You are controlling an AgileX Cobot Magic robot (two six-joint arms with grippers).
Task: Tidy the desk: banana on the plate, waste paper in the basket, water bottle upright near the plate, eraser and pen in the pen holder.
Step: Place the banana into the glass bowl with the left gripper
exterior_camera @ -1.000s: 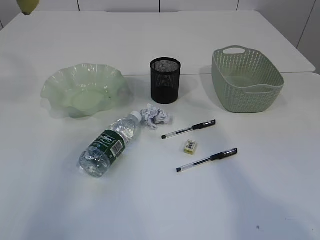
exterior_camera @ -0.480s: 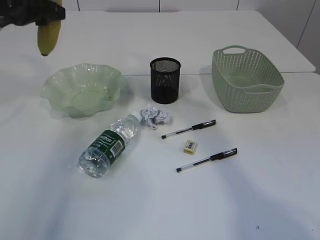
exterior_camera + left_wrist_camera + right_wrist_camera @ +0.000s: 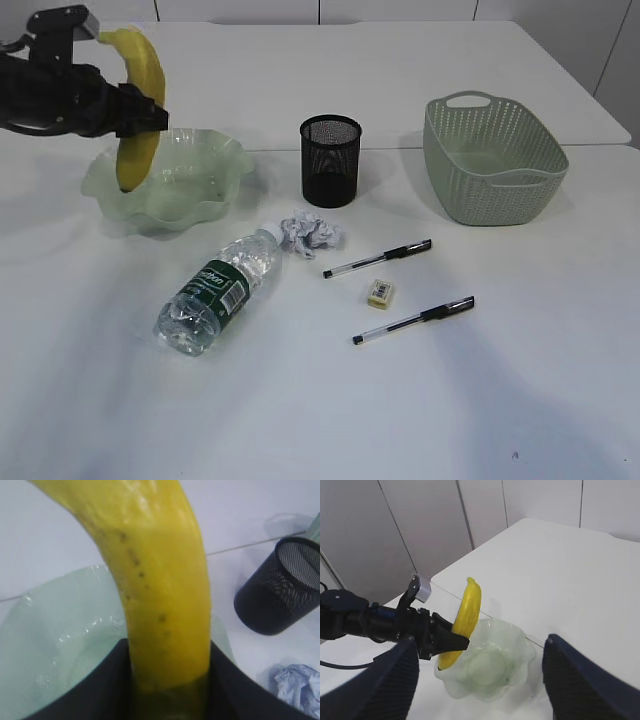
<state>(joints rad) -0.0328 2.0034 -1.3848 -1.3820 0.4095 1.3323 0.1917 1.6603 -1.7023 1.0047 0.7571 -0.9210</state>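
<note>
Banana (image 3: 137,105) hangs at the upper left of the frame, clamped in the left fingers (image 3: 140,115) above the green plate's (image 3: 225,160) rim. Right fingers (image 3: 480,680) stand wide apart, holding nothing, high over the desk (image 3: 400,400).

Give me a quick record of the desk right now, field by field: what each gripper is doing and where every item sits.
left gripper: shut on the banana, held over the green plate
right gripper: open, holding nothing
water bottle: lying on its side in front of the plate
waste paper: on the desk, beside the bottle's cap
pen holder: upright, no pen showing in it
upper pen: on the desk
lower pen: on the desk
eraser: between the two pens
basket: right side, nothing visible inside
</note>
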